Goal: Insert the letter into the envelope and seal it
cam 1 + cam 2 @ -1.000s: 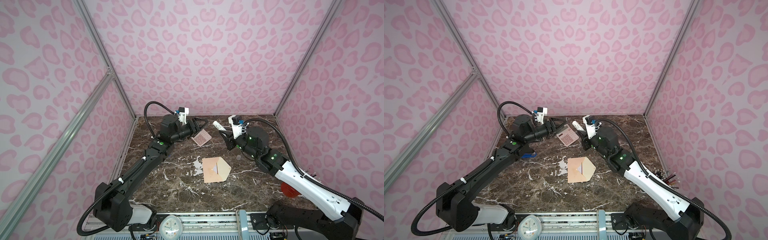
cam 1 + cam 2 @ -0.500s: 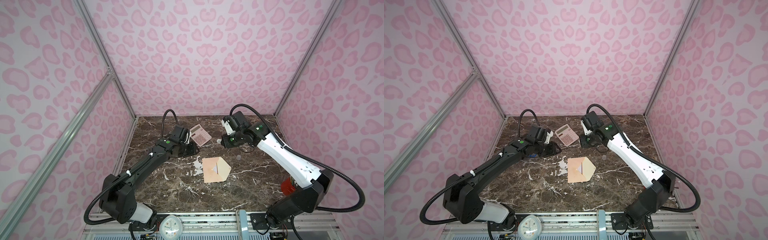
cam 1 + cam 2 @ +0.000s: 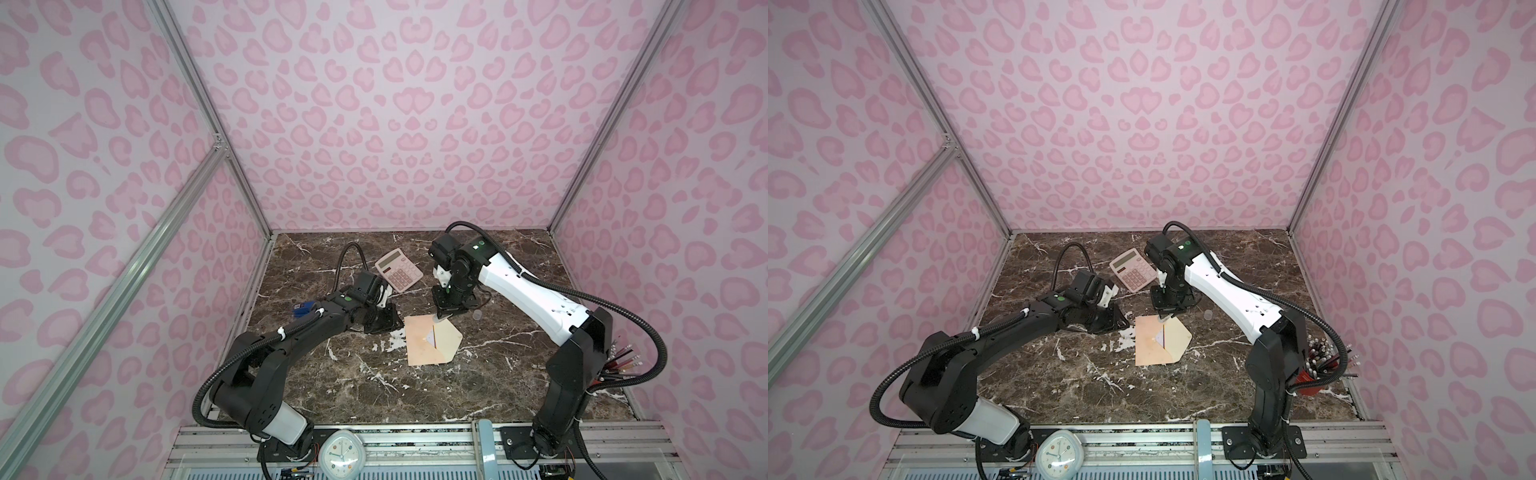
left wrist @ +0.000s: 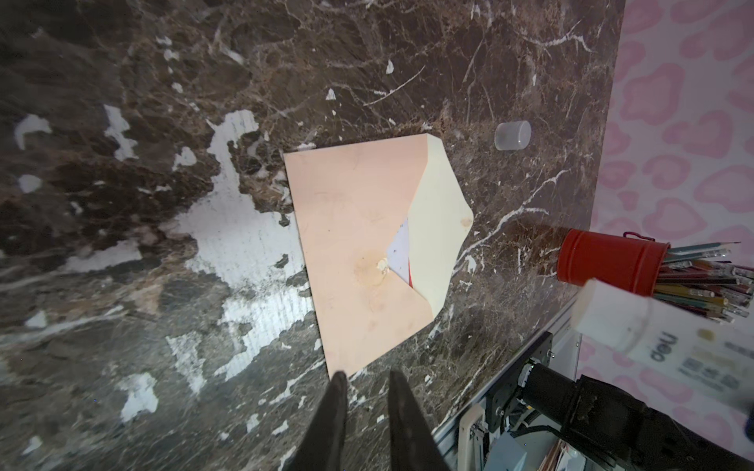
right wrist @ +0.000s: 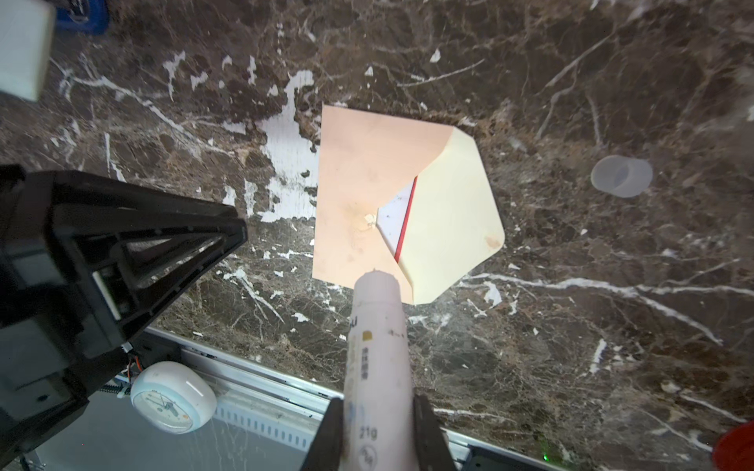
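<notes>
While the envelope (image 3: 422,347) lies flat on the marble table (image 3: 374,399) with its cream flap open, the letter (image 5: 393,216) sits inside it, only a pale triangle and a red edge showing at the mouth. Seen in a top view, the left gripper (image 3: 390,326) is low just beside the envelope's far corner on the side away from the flap. In the left wrist view its fingers (image 4: 338,391) stand a narrow gap apart, with nothing between them, just short of the envelope's corner. The right gripper (image 5: 377,401) is clamped on a white glue stick (image 5: 377,326), whose tip hangs over the envelope's far edge near the flap fold. A clear cap (image 5: 621,176) lies beyond the flap, apart from the envelope.
</notes>
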`<action>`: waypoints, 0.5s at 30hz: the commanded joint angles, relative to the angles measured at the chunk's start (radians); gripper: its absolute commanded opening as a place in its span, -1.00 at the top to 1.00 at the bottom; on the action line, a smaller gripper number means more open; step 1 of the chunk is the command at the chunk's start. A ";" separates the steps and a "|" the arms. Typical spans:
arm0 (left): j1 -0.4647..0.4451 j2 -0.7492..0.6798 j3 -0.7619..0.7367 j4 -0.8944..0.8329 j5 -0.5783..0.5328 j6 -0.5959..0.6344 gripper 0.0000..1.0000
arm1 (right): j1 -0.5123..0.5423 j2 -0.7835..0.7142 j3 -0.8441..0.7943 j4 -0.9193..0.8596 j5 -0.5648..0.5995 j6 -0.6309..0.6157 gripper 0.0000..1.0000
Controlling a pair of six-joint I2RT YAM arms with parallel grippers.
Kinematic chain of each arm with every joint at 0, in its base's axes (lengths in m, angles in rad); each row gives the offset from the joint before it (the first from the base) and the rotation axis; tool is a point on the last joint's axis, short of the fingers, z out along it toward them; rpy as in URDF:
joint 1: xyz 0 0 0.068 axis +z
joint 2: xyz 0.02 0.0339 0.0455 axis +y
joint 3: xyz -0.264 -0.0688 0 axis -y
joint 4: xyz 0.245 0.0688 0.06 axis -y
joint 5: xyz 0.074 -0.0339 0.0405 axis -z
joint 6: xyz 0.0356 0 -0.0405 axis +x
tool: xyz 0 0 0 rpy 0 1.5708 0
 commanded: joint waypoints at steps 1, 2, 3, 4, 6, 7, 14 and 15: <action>0.000 0.033 -0.010 0.106 0.048 -0.017 0.80 | 0.015 0.030 0.006 -0.048 -0.018 0.023 0.83; 0.000 0.047 -0.013 0.121 0.051 -0.020 0.87 | 0.019 0.037 0.007 -0.048 -0.021 0.028 0.83; -0.002 0.060 -0.015 0.136 0.059 -0.023 0.92 | 0.023 0.045 0.008 -0.048 -0.022 0.034 0.83; -0.002 0.072 -0.014 0.148 0.066 -0.022 0.92 | 0.026 0.051 0.010 -0.049 -0.022 0.039 0.82; -0.002 0.104 -0.010 0.174 0.081 -0.028 0.93 | 0.035 0.068 0.014 -0.047 -0.020 0.048 0.83; -0.001 0.117 -0.007 0.181 0.086 -0.028 0.92 | 0.037 0.075 0.017 -0.048 -0.020 0.053 0.83; 0.001 0.218 0.035 0.190 0.088 0.009 0.93 | 0.057 0.129 0.027 -0.038 -0.014 0.093 0.84; 0.001 0.228 0.044 0.185 0.088 0.017 0.92 | 0.060 0.137 0.031 -0.036 -0.012 0.097 0.85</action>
